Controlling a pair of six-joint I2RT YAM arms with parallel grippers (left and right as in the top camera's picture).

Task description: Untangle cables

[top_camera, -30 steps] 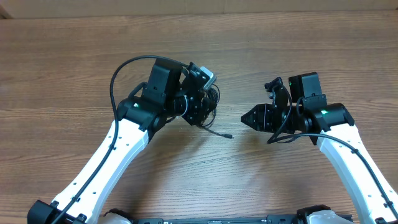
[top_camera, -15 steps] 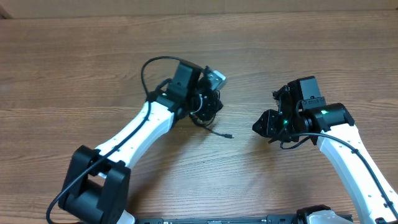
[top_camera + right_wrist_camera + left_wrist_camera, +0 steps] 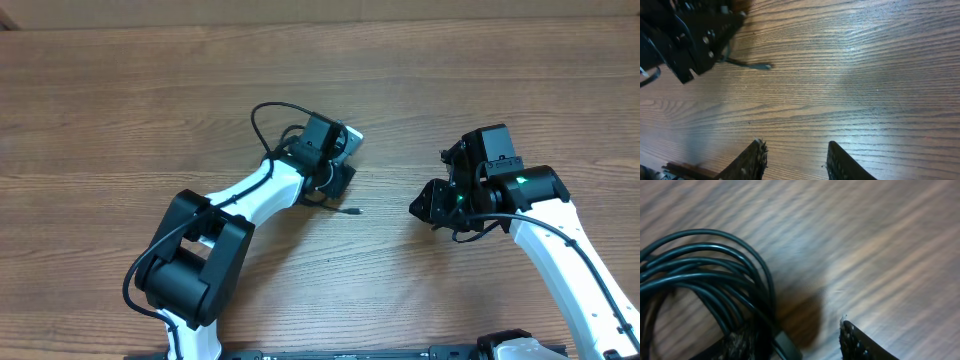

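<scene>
The cables (image 3: 700,275) are a coil of thin black cords lying on the wooden table. In the overhead view the cables (image 3: 322,197) lie mostly hidden under my left gripper (image 3: 335,175). A loose tail with a small plug (image 3: 354,212) trails out to the right. In the left wrist view my left gripper (image 3: 792,332) stands open. One finger (image 3: 735,342) sits among the coil's strands, the other (image 3: 860,345) over bare wood. My right gripper (image 3: 418,207) hovers open to the right, apart from the coil, and my right gripper (image 3: 795,147) has nothing between its fingers. The plug (image 3: 760,65) lies ahead of it.
The left arm folds across the front left of the table, its elbow (image 3: 195,270) low. Its own thicker black wire (image 3: 268,112) loops above the wrist. The table's back edge (image 3: 320,22) runs along the top. The left gripper's body (image 3: 690,40) fills the right wrist view's upper left.
The left arm has folded, its elbow swinging rightward while its gripper stayed over the coil. The plug tail slid slightly left. The right gripper drew back a little to the right.
</scene>
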